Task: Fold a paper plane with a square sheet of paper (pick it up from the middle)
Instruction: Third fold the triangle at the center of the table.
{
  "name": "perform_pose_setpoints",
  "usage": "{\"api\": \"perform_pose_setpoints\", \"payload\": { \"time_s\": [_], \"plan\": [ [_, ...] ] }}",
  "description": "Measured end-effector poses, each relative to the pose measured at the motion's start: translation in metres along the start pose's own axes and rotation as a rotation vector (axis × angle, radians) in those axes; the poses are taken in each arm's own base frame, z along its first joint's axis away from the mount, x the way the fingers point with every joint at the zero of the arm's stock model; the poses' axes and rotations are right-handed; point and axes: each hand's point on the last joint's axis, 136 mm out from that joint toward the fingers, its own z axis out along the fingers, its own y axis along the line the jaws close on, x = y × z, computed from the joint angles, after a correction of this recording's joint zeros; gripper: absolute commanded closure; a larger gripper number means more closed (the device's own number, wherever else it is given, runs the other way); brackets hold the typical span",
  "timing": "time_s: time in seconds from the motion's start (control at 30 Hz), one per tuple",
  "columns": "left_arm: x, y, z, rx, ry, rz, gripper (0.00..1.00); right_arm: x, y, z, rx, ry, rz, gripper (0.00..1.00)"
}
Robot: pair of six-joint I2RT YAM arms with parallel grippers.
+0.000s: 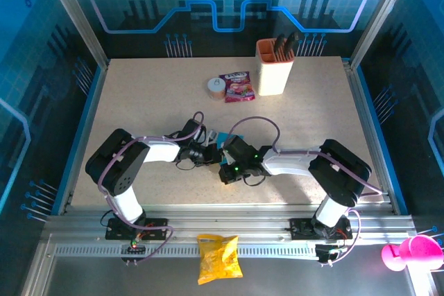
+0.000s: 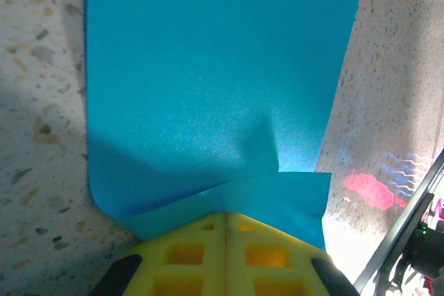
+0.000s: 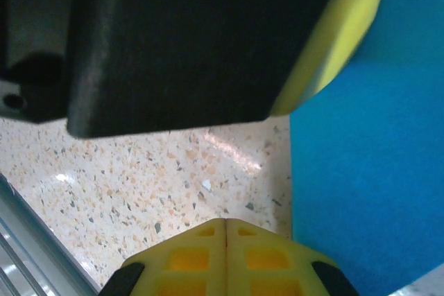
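The square sheet of paper is bright cyan-blue and lies on the speckled table, with its near edge turned up into a small folded flap. My left gripper is shut on that flap, yellow tips pressed together. From above, a bit of the paper peeks out between the two wrists at mid-table, where the left gripper and right gripper meet. My right gripper is shut with nothing in it, over bare table just left of the paper. The left arm's yellow finger hangs close above it.
At the back stand a beige holder cup, a pink-red snack packet and a small tape roll. A yellow crinkled bag lies on the front rail. A pink object sits at the near right.
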Motion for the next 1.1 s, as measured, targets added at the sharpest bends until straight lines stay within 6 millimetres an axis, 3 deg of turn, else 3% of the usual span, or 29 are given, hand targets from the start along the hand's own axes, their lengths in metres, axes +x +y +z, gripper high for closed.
{"api": "perform_pose_setpoints", "payload": {
  "time_s": [0.33,0.57,0.77,0.9,1.1],
  "plan": [
    [-0.001,0.000,0.000,-0.003,-0.003,0.010,1.00,0.002,-0.019,0.000,-0.022,-0.015,0.066,1.00],
    [-0.001,0.000,0.000,-0.003,-0.003,0.010,1.00,0.003,-0.021,-0.002,-0.089,-0.040,0.106,0.98],
    [-0.001,0.000,0.000,-0.003,-0.003,0.010,1.00,0.003,-0.010,-0.011,-0.157,-0.047,0.125,0.97],
    [-0.001,0.000,0.000,-0.003,-0.003,0.010,1.00,-0.005,0.002,-0.022,-0.198,-0.074,0.119,0.97],
    [-0.001,0.000,0.000,-0.003,-0.003,0.010,1.00,-0.016,0.007,-0.023,-0.210,-0.092,0.115,0.99]
  ]
}}
